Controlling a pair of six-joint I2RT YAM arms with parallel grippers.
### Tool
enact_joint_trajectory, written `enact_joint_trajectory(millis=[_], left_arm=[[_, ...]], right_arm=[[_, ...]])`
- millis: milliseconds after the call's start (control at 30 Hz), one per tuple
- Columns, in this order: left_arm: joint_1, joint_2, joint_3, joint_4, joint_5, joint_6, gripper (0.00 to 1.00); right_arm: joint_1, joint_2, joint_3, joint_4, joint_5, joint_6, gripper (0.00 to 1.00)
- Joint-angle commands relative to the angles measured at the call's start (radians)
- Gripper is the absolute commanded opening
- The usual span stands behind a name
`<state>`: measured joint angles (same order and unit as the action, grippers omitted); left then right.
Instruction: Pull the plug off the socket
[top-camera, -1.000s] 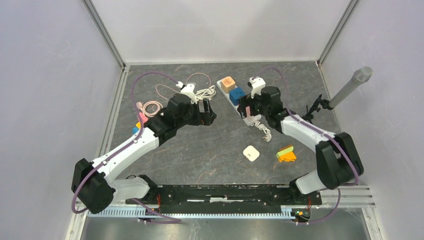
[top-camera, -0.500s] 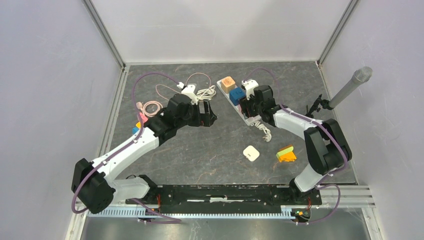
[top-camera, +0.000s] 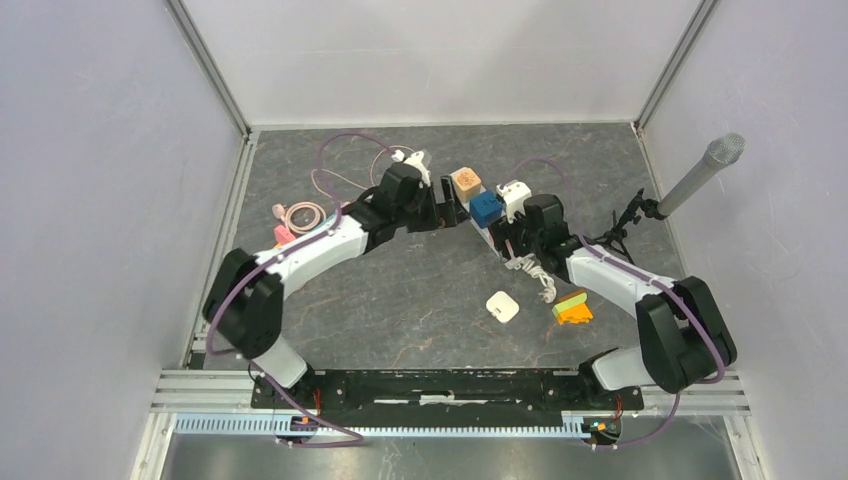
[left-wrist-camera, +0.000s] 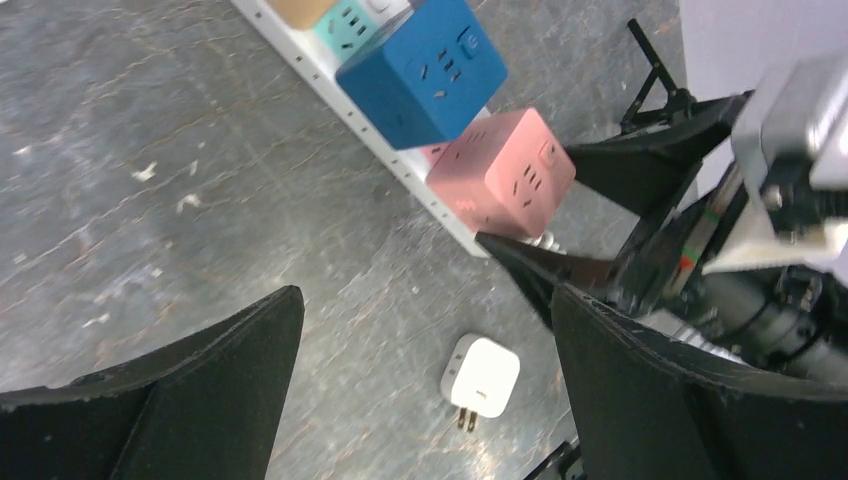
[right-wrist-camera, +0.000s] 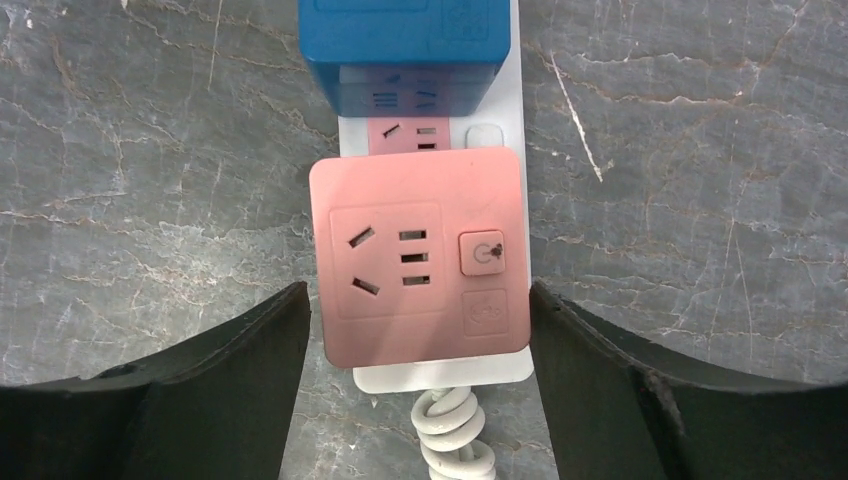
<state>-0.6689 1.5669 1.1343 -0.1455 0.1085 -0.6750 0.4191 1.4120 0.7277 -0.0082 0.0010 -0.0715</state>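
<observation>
A white power strip (top-camera: 500, 228) lies at the back middle with a tan cube plug (top-camera: 466, 183), a blue cube plug (top-camera: 487, 208) and a pink cube plug (right-wrist-camera: 420, 260) seated in it. My right gripper (top-camera: 512, 238) is open and hangs over the strip's cord end. Its fingers (right-wrist-camera: 250, 370) stand on both sides of the pink plug, very close to it. My left gripper (top-camera: 447, 213) is open and empty just left of the strip, beside the blue plug (left-wrist-camera: 425, 70). The pink plug (left-wrist-camera: 500, 170) and the right gripper's black fingers (left-wrist-camera: 640, 165) show in the left wrist view.
A loose white charger (top-camera: 502, 306) lies on the table in front of the strip. An orange and green block (top-camera: 572, 307) lies to its right. A microphone on a stand (top-camera: 700, 172) stands at the right wall. A pink cable coil (top-camera: 300, 215) lies left. The strip's coiled cord (right-wrist-camera: 450, 440) trails nearward.
My left arm has swung right and away, up to the strip's left side. My right gripper has slid along the strip to its cord end. The strip has shifted slightly right and nearer.
</observation>
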Motion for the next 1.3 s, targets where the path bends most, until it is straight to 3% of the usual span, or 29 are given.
enact_joint_trajectory(millis=[0, 133, 333, 467, 833, 1000, 1167, 1267], left_arm=[[-0.003, 0.117, 0.101, 0.111, 0.082, -0.111, 1.00], [-0.006, 0.198, 0.160, 0.120, 0.069, -0.128, 1.00], [-0.006, 0.309, 0.241, 0.129, 0.039, -0.162, 0.92], [-0.006, 0.380, 0.289, 0.126, -0.002, -0.195, 0.86], [-0.006, 0.486, 0.371, 0.075, -0.072, -0.205, 0.68], [-0.006, 0.505, 0.331, 0.070, -0.061, -0.187, 0.64], [-0.006, 0.509, 0.295, 0.049, -0.071, -0.163, 0.60], [-0.006, 0.511, 0.274, 0.040, -0.081, -0.151, 0.60]], right_arm=[[0.001, -0.024, -0.023, 0.050, 0.002, 0.020, 0.87], [0.001, -0.027, -0.033, 0.084, 0.001, 0.030, 0.98], [0.000, -0.001, -0.007, 0.115, 0.001, 0.029, 0.98], [0.001, 0.018, 0.015, 0.123, 0.002, 0.019, 0.85], [0.000, 0.025, -0.005, 0.148, -0.049, -0.020, 0.64], [0.001, 0.017, -0.013, 0.166, -0.058, -0.030, 0.63], [0.001, 0.051, 0.004, 0.150, -0.040, -0.032, 0.69], [0.001, 0.060, 0.010, 0.148, -0.048, -0.017, 0.54]])
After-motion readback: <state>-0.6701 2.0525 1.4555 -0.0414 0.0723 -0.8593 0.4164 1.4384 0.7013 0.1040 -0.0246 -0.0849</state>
